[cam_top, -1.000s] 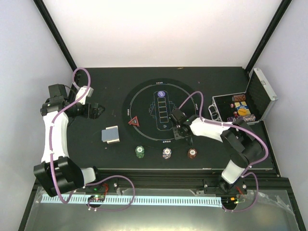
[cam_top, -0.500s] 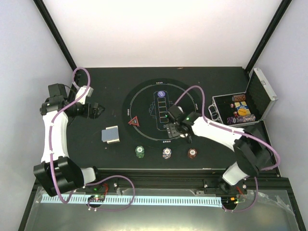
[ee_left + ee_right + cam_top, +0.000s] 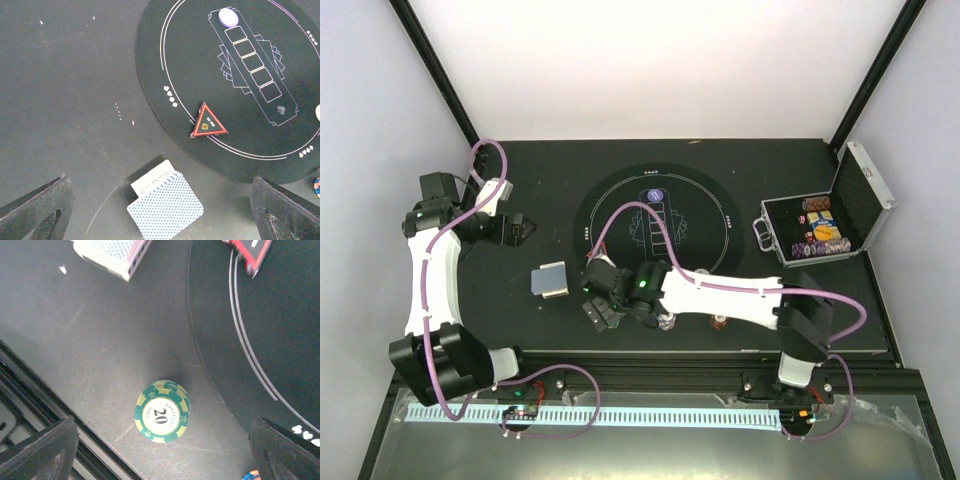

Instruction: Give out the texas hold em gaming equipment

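The right gripper (image 3: 162, 440) is hovering open-jawed over the green chip stack (image 3: 162, 411) by the front edge — seemingly two more stacks (image 3: 666, 320) set out alongside — while the card deck (image 3: 165, 205) is lying undealt front-left, the left gripper (image 3: 516, 228) gaping empty near the left edge.

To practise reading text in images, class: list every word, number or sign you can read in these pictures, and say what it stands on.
"20": on the top face of the green chip.
Small print around that number: "LAS VEGAS" can be made out.
Red triangle: yellow emblem and tiny lettering, unreadable.
Mat: small white signs that look like card suits, no words.
Deck: print on its white card is too small to read.
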`<state>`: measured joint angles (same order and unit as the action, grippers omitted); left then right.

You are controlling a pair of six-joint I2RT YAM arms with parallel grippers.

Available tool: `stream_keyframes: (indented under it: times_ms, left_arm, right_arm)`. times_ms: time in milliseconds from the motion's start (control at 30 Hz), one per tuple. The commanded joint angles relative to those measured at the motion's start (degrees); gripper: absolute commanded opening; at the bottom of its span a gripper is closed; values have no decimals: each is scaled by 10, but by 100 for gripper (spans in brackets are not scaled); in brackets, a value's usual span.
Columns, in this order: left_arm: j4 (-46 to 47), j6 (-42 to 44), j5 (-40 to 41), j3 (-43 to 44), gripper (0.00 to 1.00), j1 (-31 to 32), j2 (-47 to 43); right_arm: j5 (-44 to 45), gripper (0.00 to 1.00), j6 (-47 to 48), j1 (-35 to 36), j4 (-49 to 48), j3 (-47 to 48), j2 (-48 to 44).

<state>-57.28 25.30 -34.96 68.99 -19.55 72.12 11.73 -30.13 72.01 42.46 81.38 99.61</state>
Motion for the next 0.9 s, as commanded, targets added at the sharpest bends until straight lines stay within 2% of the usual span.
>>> stream_keyframes:
  times_ms: [0,400,867]
  left_arm:
    - [-18,-1,3,26,99,-2,-8]
    - [-13,-4,0,28,99,-2,-12]
    - [-13,2,7,29,99,-2,-14]
  right_arm:
    - [-25,94,-6,2,26,13,41]
    - [-51,76,2,2,8,8,94]
    - [-40,61,5,2,1,20,116]
